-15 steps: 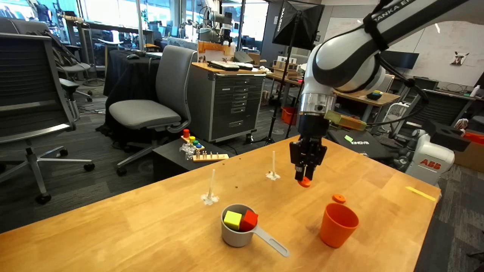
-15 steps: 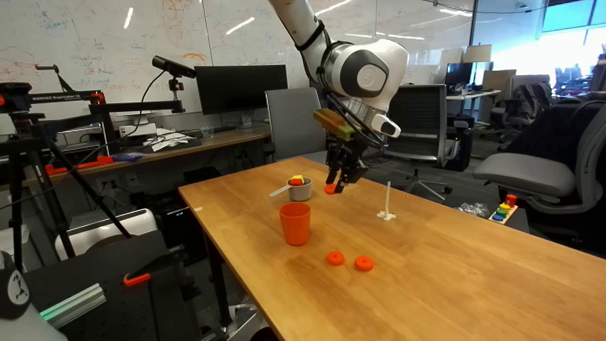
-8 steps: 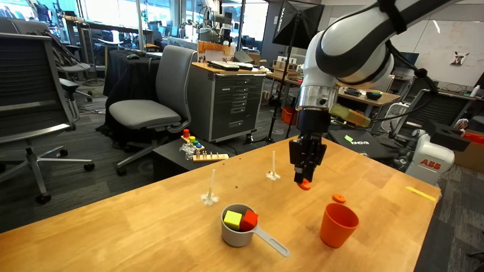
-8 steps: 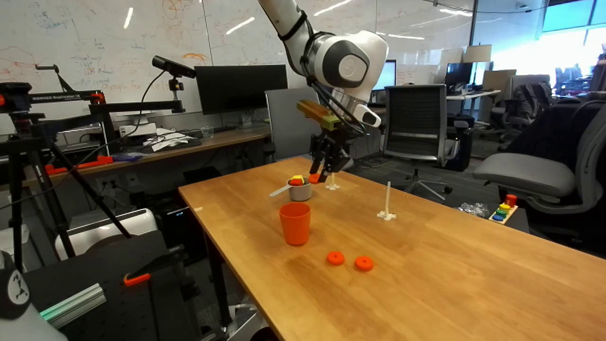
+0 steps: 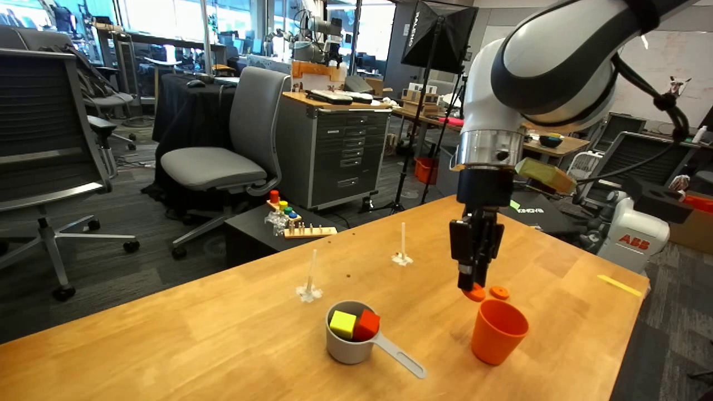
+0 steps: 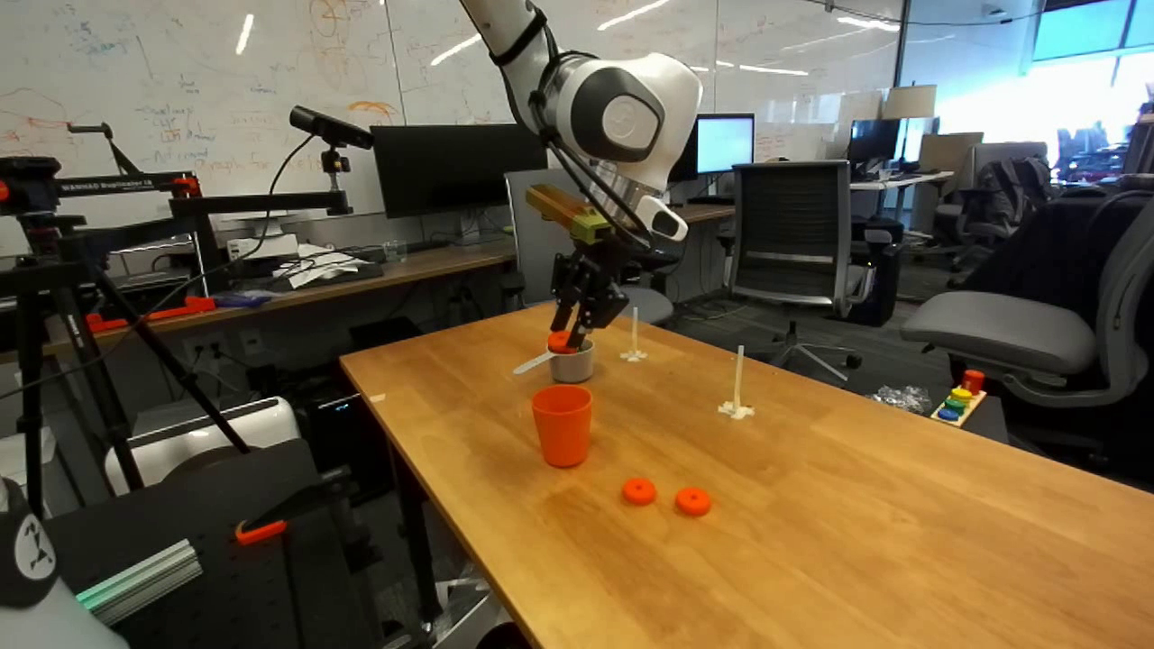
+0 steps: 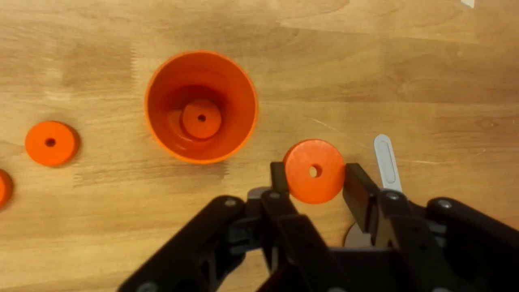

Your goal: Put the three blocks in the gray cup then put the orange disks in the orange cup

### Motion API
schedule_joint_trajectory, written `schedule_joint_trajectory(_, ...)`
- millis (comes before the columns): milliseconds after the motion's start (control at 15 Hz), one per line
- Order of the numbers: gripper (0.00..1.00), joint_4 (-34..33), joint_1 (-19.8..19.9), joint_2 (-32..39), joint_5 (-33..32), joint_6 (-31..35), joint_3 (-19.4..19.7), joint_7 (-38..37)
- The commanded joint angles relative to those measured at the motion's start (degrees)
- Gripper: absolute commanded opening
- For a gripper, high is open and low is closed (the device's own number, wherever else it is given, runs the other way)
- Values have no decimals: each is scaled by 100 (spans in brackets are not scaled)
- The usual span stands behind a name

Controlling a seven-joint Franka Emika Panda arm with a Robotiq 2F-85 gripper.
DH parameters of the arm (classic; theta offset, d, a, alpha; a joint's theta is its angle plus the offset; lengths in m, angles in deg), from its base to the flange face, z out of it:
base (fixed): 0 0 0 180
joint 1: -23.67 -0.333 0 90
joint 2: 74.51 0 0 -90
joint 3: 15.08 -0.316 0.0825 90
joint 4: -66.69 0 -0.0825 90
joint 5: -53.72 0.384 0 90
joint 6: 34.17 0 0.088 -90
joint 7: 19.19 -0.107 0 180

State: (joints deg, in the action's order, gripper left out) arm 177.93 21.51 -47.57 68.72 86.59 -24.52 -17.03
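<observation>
Gripper [image 7: 315, 177] pinches an orange disk [image 7: 313, 186], now closer to the orange cup [image 5: 497, 341] than a second ago. Gray cup [image 5: 346, 352] stays put, red block [image 5: 367, 326] and yellow-green block [image 5: 342, 324] inside.

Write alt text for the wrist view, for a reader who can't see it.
A black claw holds an orange disk above a wooden table, to the lower right of an orange cup with a second disk inside. A third disk lies at left, a fourth cut off by the frame edge. The gray cup, mostly hidden, shows its handle at right.
</observation>
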Motion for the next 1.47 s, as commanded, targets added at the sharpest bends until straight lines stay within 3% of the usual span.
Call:
schedule_joint_trajectory(0,18,611,54,-375,282,190,10,283)
schedule_joint_trajectory(600,18,943,377,-371,556,407,195,594)
schedule_joint_trajectory(667,65,936,405,-360,567,393,203,609)
schedule_joint_trajectory(800,73,911,443,-332,579,378,215,651)
schedule_joint_trajectory(1067,100,823,475,-275,518,316,265,640)
schedule_joint_trajectory(1400,100,466,457,-140,305,189,455,474)
